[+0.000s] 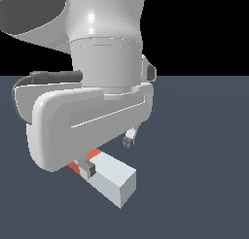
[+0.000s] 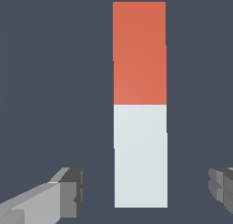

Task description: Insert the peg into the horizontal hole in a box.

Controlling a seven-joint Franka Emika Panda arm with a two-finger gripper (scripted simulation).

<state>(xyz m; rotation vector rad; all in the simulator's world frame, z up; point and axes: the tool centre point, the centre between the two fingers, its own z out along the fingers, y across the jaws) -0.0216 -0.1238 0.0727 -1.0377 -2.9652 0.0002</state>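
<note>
The peg (image 1: 115, 176) lies flat on the dark floor, with its white end toward the exterior view's right and its red-orange end mostly hidden under my hand. The wrist view shows the whole peg (image 2: 139, 104), half red-orange and half white. My gripper (image 1: 108, 155) hangs low over the white half and is open. Its fingertips (image 2: 69, 191) stand on either side of the peg, with a gap between each and the peg. The gripper (image 2: 144, 189) straddles the peg across its white half. The box is out of view.
A flat blue-grey floor (image 1: 204, 150) stretches out on all sides. The arm's large white hand and wrist (image 1: 92, 121) fill the upper left of the exterior view and hide whatever is behind them.
</note>
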